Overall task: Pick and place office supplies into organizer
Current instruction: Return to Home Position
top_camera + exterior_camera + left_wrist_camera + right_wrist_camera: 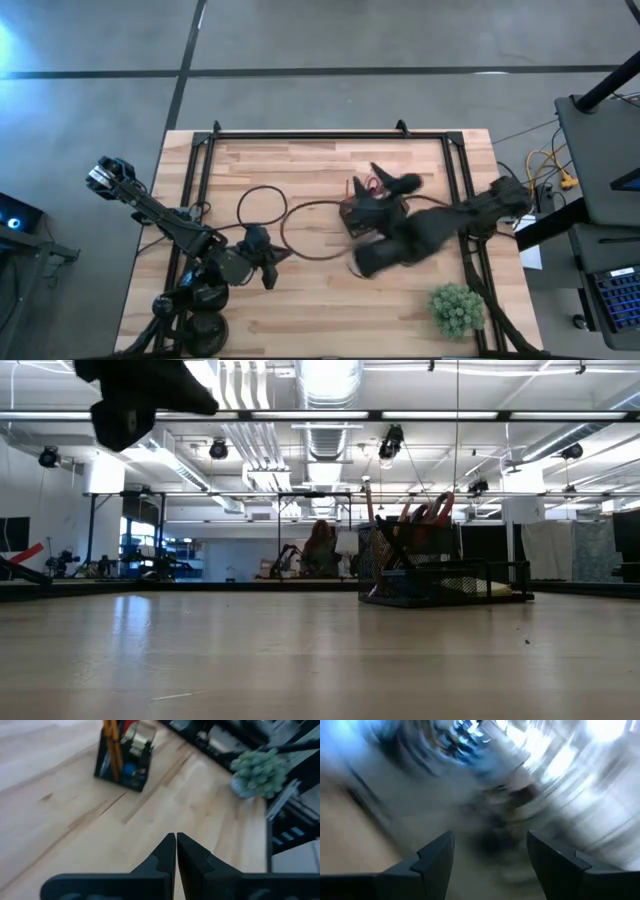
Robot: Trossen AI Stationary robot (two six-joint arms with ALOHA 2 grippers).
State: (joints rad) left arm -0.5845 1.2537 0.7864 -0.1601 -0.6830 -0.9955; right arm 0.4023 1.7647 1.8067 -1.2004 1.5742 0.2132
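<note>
Smoky-black walls mark the organizer (355, 212), which is set upright on the pale wooden table (300, 320), right of the table's middle in the high view and well apart from every edge. Red-handled scissors (432, 510) and orange pencils (112, 740) are seen standing in it, with a small blue piece (129, 770) and a yellowish note pad (136, 742) lower inside; which compartment each occupies cannot be told. The organizer's right side is overlapped from above by the right arm, which reaches in from the table's right edge. The right gripper (489, 842) is held with its fingers partway apart and nothing between them. The left gripper (176, 840), fingers pressed together and empty, is held over bare wood left of the organizer and pointed toward it. Brown cable loops (262, 205) hang above the wood between them. A broad bare strip is left between the organizer and the black frame rail (330, 134) along the far edge. A green plant ball (457, 308) is set by the table's right side, near the edge opposite that rail.
</note>
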